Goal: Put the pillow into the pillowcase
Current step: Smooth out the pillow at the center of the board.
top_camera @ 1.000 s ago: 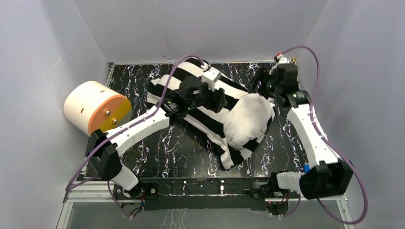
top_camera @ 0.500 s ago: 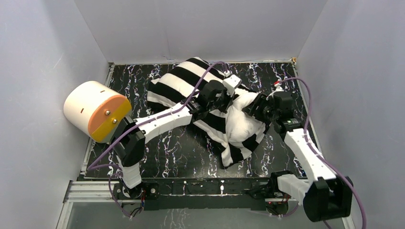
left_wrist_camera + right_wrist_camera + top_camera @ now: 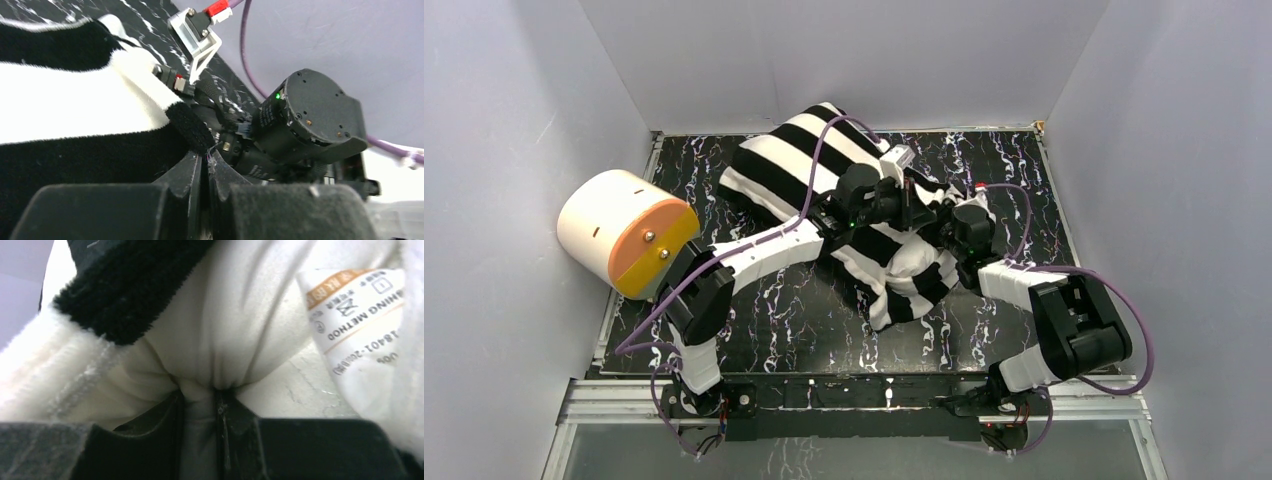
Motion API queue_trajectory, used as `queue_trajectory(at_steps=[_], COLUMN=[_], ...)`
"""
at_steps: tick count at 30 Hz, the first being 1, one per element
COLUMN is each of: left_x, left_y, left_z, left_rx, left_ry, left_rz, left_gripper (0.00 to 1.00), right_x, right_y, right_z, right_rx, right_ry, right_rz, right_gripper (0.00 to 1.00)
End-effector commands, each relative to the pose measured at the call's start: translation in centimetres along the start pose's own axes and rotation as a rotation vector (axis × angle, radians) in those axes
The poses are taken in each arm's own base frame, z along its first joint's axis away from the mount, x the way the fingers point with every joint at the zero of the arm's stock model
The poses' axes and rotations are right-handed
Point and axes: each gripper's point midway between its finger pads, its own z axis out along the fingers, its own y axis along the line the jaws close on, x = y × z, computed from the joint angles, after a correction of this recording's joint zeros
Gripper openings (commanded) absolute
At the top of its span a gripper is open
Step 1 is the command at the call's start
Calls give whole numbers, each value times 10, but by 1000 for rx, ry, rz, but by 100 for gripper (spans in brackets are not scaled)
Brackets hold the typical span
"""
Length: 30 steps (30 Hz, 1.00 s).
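The black and white striped pillowcase [image 3: 799, 165] lies slanted across the table's middle. A white bulge of the pillow [image 3: 921, 258] shows at its near right end. My left gripper [image 3: 916, 207] reaches over the case to that end. In the left wrist view the left gripper [image 3: 205, 162] is shut, with the black hem of the pillowcase [image 3: 192, 131] running into its tips. My right gripper [image 3: 942, 236] faces it from the right. In the right wrist view the right gripper [image 3: 200, 395] pinches a fold of the white pillow [image 3: 235, 330], beside its care label [image 3: 357, 310] and the fleecy pillowcase [image 3: 125, 295].
A cream cylinder with an orange face [image 3: 619, 235] rests at the table's left edge. Grey walls enclose the black marbled table [image 3: 784, 305] on three sides. The right arm's wrist [image 3: 310, 120] sits close in front of the left gripper.
Both arms moved in to the pillowcase's open end. The left gripper shut on the hem and the right gripper closed on the pillow. Less white pillow shows than before.
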Motion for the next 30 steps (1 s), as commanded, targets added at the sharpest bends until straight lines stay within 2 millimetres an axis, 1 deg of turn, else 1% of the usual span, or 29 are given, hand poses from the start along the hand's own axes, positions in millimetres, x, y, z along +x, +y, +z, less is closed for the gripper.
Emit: queue_trajectory(at_steps=[1,3,4,6,8,9,11,12,13,15,17,19,22,24,26,28,30], left_x=[9,23,26,47,71,80,81,79,77,83,100,123,151,162,172,173,176], left_y=[-110,-97,-89,-62,-29,-12,16,27,35,51,66,86,123,143,162,174,182], left_z=[-23,-29,-36,-42,-43,-43,-44,-45,-44,-38,-28,-20,-17,-16,-15,-14,-14], left_rx=[448,383,325,205,94,41,-56,-100,-129,-161,-182,-215,-295,-330,-369,-393,-419], left_ry=[24,51,45,60,94,121,130,117,108,125,162,190,204,217,238,235,241], left_rz=[-183,-178,-156,-137,-127,-116,-77,-45,-19,7,-1,-36,-105,-146,-171,-179,-176], left_gripper=[0,0,0,0,0,2,13,17,19,19,19,19,18,18,18,18,18], right_x=[44,46,43,41,34,32,26,24,21,18,14,15,6,-4,-15,-25,-33], right_y=[-55,-64,-62,-58,-46,-40,-29,-28,-25,-19,-10,-9,-11,-9,-2,4,1], right_z=[11,17,22,30,37,38,36,30,23,7,-8,-21,-43,-57,-71,-80,-86], right_rx=[160,188,178,163,128,112,115,130,142,136,125,148,200,230,241,252,291], right_ry=[30,20,8,9,14,31,89,117,133,192,238,304,362,360,332,293,252], right_rz=[56,54,46,10,-63,-110,-206,-258,-296,-347,-401,-439,-466,-482,-486,-492,-493], right_gripper=[30,30,30,30,32,35,42,45,49,55,63,67,69,70,70,70,70])
